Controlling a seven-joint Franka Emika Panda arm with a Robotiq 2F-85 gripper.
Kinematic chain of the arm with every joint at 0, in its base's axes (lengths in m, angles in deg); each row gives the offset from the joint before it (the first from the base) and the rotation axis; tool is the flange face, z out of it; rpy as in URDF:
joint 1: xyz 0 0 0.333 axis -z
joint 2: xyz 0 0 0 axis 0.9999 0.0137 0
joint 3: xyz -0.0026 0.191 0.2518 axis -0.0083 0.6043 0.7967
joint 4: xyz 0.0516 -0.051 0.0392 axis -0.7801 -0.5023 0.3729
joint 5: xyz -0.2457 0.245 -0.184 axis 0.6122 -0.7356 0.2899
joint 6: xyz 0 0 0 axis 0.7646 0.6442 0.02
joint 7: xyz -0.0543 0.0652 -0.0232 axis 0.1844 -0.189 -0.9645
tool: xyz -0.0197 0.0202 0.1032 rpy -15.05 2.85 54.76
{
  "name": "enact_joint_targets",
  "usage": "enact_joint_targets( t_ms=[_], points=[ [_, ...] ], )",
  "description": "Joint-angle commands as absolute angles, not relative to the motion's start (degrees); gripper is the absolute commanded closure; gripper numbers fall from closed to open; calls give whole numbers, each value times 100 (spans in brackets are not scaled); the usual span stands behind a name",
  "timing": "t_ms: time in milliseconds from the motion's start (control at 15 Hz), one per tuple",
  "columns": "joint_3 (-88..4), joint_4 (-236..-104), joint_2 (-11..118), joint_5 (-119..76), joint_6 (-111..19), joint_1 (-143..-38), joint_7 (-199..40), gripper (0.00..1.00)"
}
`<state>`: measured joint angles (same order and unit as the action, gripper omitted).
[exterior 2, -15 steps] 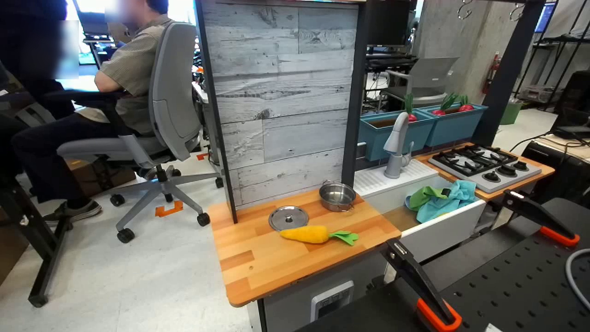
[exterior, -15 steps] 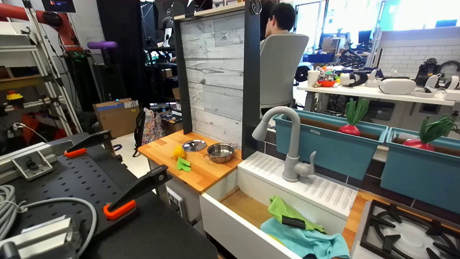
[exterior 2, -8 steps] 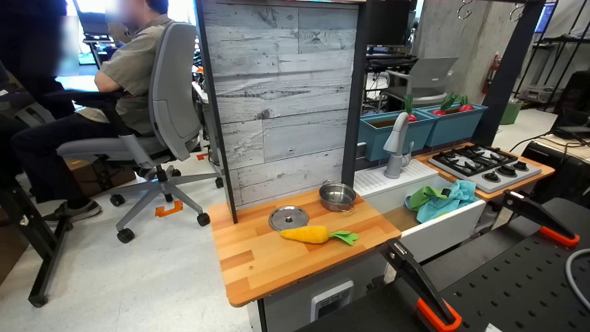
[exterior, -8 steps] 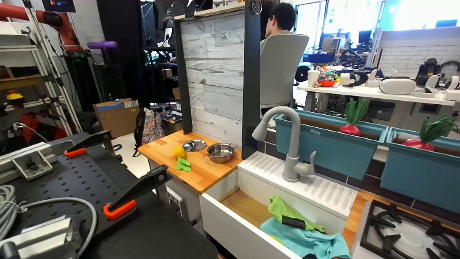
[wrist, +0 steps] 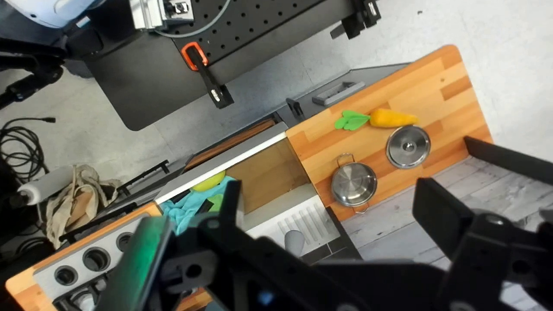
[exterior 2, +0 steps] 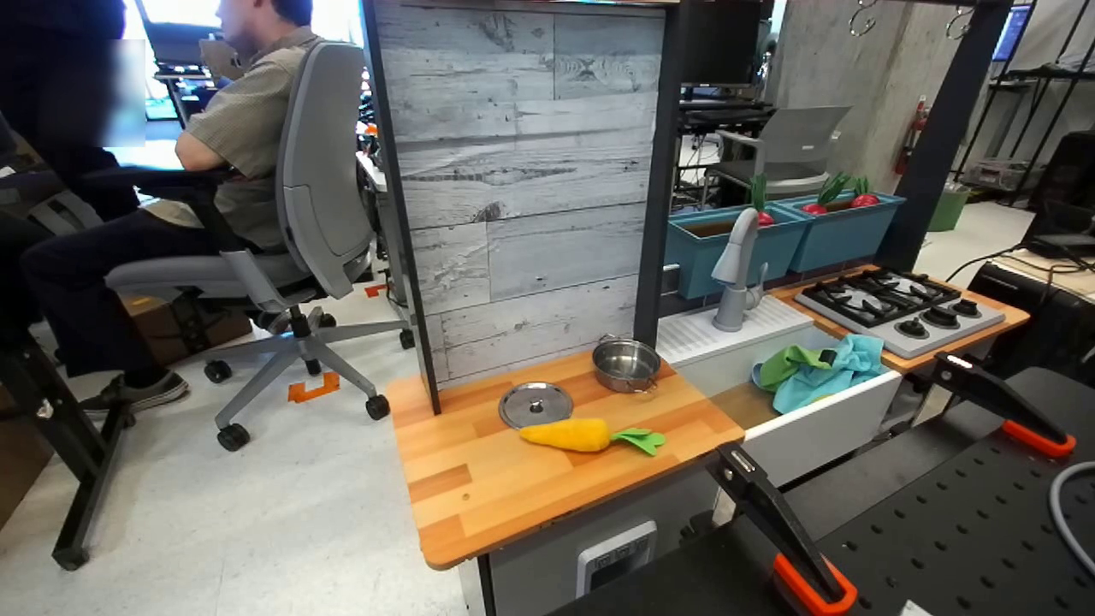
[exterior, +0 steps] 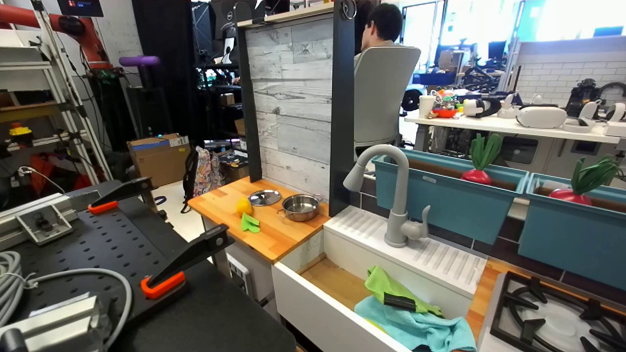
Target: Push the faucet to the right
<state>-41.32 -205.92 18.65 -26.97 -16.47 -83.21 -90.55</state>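
A tall plank panel (exterior 2: pixel 522 171) stands behind the wooden countertop (exterior 2: pixel 466 513), apparently as a backdrop. The black perforated table (exterior: pixel 225 313) faces it, a clamp (exterior: pixel 190 255) reaching over its edge, presumably to fasten something down. The white sink (exterior: pixel 313 308) sits between the countertop and the stove (exterior 2: pixel 898 308), and the grey faucet (exterior: pixel 400 195) rises upright from the ribbed ledge (exterior: pixel 359 223) behind it. Its spout (exterior: pixel 355 176) points toward the countertop side, seemingly along the ledge rather than out over the sink, so the push looks undone and should probably swing it toward the stove. The gripper (wrist: pixel 331 190) shows only in the wrist view, jaws wide apart and holding nothing; it is high up, with the spout's end showing past it. A blue cloth (exterior: pixel 415 326) and a green cloth (exterior: pixel 385 284) lie bunched at the sink's stove end, likely just dropped there. On the countertop the steel pot (exterior: pixel 301 215) stands uncovered, its lid (exterior 2: pixel 532 405) lying flat beside it, perhaps for easy access; the carrot (exterior 2: pixel 569 435) lies touching the lid or just beside it.

Against half a second earlier, both exterior views match: faucet, cloths, pot, lid and carrot are unmoved. The wrist view has no earlier frame, so the gripper's motion cannot be told.
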Motion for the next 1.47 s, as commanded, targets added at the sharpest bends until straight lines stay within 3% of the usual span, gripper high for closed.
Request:
enact_joint_targets(
  t_ms=[0, 733, 1400],
  points=[
    [-4295, -19718, 2937, -3170, -1907, -8200, -9466, 0],
    [-4445, -18624, 5042, -2995, -4086, -8411, -11146, 0],
    [-4818, -18809, 5743, -2397, -4476, -8446, -11457, 0]
  ],
)
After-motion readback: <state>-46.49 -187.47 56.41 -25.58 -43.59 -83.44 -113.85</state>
